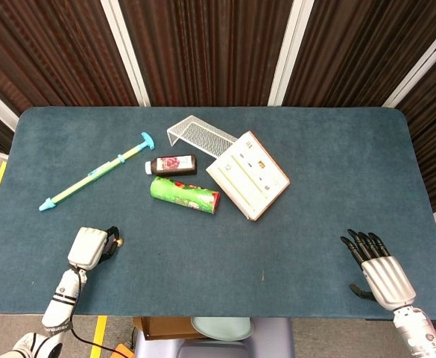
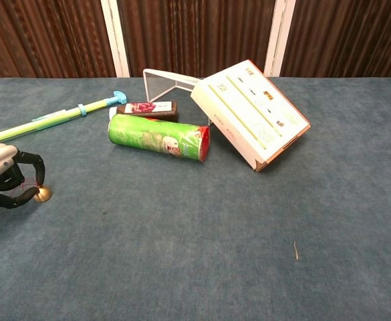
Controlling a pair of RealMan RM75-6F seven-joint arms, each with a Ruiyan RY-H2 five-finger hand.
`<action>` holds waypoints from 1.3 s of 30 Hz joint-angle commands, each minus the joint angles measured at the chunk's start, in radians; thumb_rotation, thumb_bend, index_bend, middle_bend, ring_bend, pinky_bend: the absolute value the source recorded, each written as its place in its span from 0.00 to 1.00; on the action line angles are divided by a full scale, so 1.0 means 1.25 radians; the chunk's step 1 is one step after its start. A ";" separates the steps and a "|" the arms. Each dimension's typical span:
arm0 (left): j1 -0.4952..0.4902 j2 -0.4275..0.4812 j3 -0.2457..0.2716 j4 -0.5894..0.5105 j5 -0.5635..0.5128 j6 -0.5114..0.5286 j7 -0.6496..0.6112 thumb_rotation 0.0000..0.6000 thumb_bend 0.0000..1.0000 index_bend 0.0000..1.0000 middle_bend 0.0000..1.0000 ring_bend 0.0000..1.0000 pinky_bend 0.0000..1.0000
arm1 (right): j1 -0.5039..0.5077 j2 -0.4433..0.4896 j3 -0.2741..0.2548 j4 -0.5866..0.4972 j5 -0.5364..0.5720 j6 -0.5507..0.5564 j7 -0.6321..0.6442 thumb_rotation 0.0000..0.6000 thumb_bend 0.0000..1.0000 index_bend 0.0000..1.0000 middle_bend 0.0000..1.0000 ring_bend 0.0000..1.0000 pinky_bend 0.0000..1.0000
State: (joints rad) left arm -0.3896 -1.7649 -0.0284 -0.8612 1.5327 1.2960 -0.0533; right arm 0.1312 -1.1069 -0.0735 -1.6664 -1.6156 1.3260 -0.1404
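The fingers (image 2: 23,175) of the left hand (image 1: 91,247) are curled beside a small brass knob (image 2: 42,194), too round for an axis. The right hand (image 1: 378,266) lies spread on the blue table (image 1: 314,216), before brown curtains (image 1: 210,48).

One green can (image 1: 185,194), one dark bottle (image 1: 171,165), one box (image 1: 247,174) and one wire rack (image 1: 200,135) lie on the table (image 1: 314,149). There is also one long plastic stick (image 1: 96,173) and one small brass-coloured disc (image 2: 42,194).

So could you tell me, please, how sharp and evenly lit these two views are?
Head view: even, soft light, faint shadows, sharp across the table, no glare. Chest view: the can and box are crisp with a mild sheen; the left hand is cut by the frame edge, slightly soft.
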 commanded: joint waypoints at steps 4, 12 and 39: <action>-0.002 -0.001 -0.002 0.001 -0.004 -0.005 0.001 1.00 0.44 0.54 1.00 1.00 1.00 | 0.000 0.001 -0.001 -0.001 0.000 -0.001 0.003 1.00 0.29 0.00 0.00 0.00 0.00; -0.002 0.000 0.000 0.002 -0.004 -0.006 0.001 1.00 0.44 0.56 1.00 1.00 1.00 | 0.000 0.001 -0.001 0.000 -0.001 0.000 0.001 1.00 0.29 0.00 0.00 0.00 0.00; -0.004 0.004 0.001 -0.002 -0.004 -0.006 -0.004 1.00 0.48 0.68 1.00 1.00 1.00 | -0.001 0.001 -0.002 -0.001 -0.004 0.002 0.001 1.00 0.29 0.00 0.00 0.00 0.00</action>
State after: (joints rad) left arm -0.3952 -1.7600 -0.0274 -0.8630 1.5273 1.2874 -0.0577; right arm 0.1300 -1.1059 -0.0762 -1.6671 -1.6203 1.3287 -0.1389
